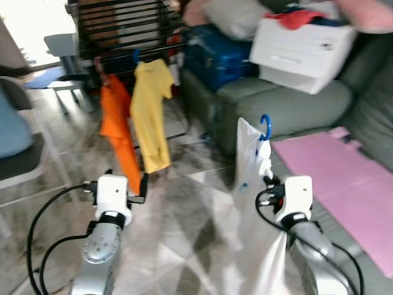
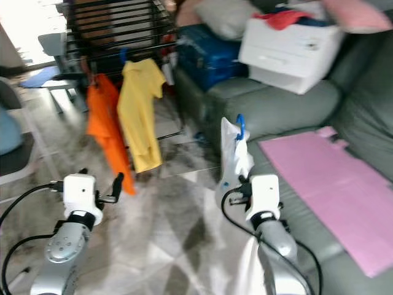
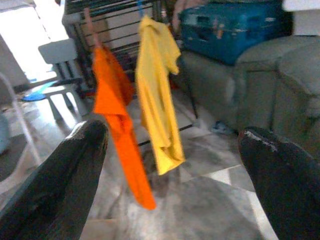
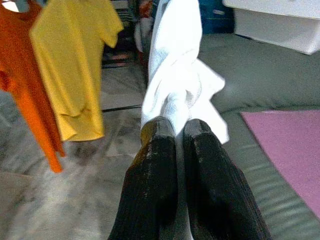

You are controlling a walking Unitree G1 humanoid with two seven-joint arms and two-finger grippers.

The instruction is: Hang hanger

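My right gripper [image 4: 179, 131] has its two fingers pressed together on the bunched white garment [image 1: 253, 184], which hangs on one blue hanger [image 1: 265, 127]; the hook pokes up above the cloth, just over the gripper, and the fabric trails down past my right wrist. I am holding it in the air in front of the grey-green sofa [image 1: 288, 107], near its front edge.

My left gripper [image 3: 172, 145] is spread wide with nothing between its fingers, raised over the tiled floor [image 1: 184, 239].

Ahead of it stands one dark drying rack [image 1: 126, 27]. I count two shirts hanging from its front rail: one orange shirt [image 1: 118, 132] on the left and one yellow shirt [image 1: 150, 114] just beside it on the right, their edges touching or nearly so. To the right of the yellow shirt the rail runs bare toward the sofa.

On the sofa I see one blue suitcase [image 1: 221, 55], one white box [image 1: 301, 52] with clothes in it, and one pink mat [image 1: 341, 175] lying flat on the seat. Open tiled floor lies between my arms and the rack.
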